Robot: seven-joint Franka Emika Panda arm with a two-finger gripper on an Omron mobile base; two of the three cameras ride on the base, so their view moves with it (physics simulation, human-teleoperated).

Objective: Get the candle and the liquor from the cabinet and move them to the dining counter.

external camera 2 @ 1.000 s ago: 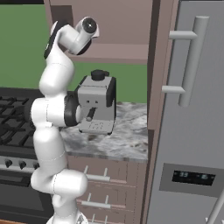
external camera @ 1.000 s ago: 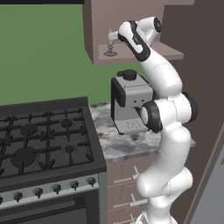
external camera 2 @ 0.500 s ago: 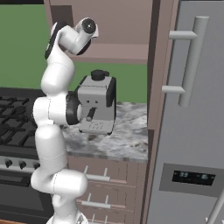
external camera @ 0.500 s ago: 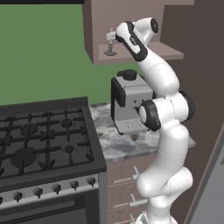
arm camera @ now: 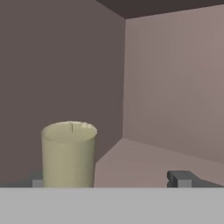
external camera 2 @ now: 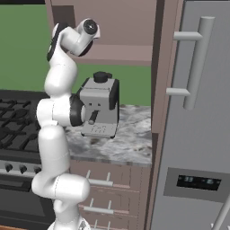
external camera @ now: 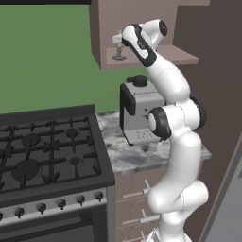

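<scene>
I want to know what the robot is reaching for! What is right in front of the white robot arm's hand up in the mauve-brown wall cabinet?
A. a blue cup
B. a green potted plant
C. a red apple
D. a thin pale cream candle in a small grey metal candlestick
D: the pale cream candle stands on the mauve-brown cabinet shelf, right before the gripper, whose fingers are spread apart.

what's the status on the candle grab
Tool open inside cabinet, candle by one fingertip, not gripped. Nothing in the way.
</scene>
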